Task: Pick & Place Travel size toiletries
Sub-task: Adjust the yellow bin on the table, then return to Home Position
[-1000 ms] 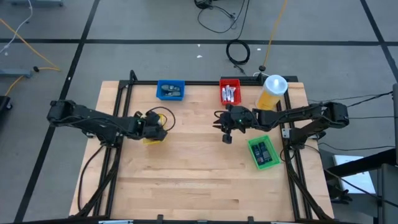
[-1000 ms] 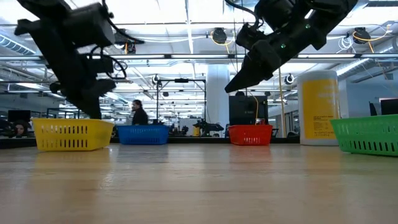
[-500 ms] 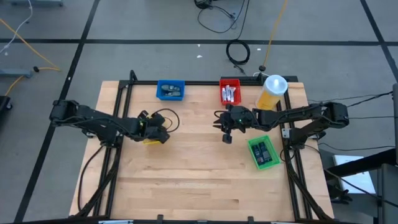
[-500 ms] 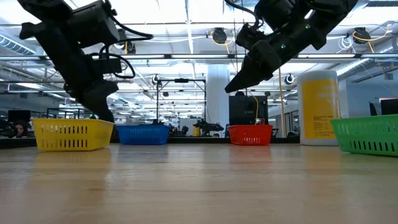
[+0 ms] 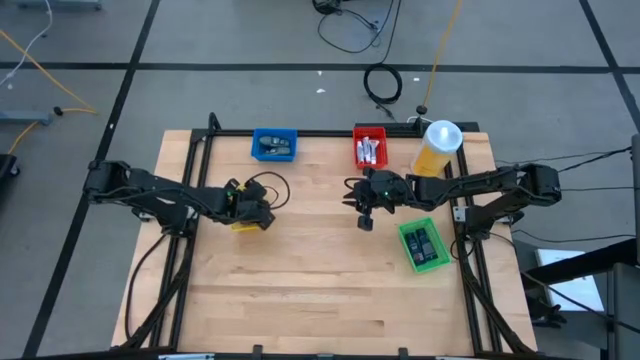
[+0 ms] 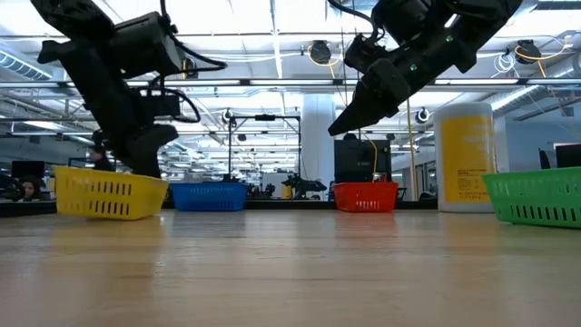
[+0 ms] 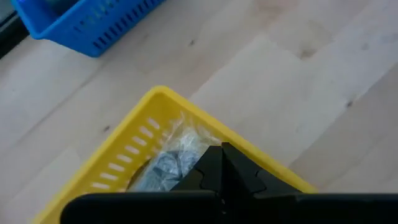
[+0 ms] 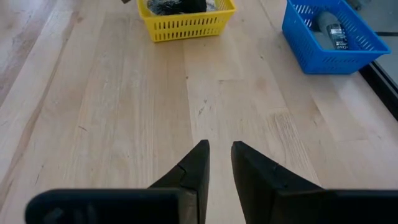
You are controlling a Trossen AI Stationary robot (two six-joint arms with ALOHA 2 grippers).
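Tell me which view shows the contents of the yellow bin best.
The left wrist view: it looks into the yellow bin at clear-wrapped grey discs. The right wrist view shows only a dark heap; the high view has the left gripper over it; the low view shows its wall.

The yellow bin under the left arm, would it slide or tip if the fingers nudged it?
The yellow bin looks like thin slotted plastic, so probably light. In the low view it already sits tilted under the left gripper, so it likely tips easily. On the smooth wooden table it would probably slide.
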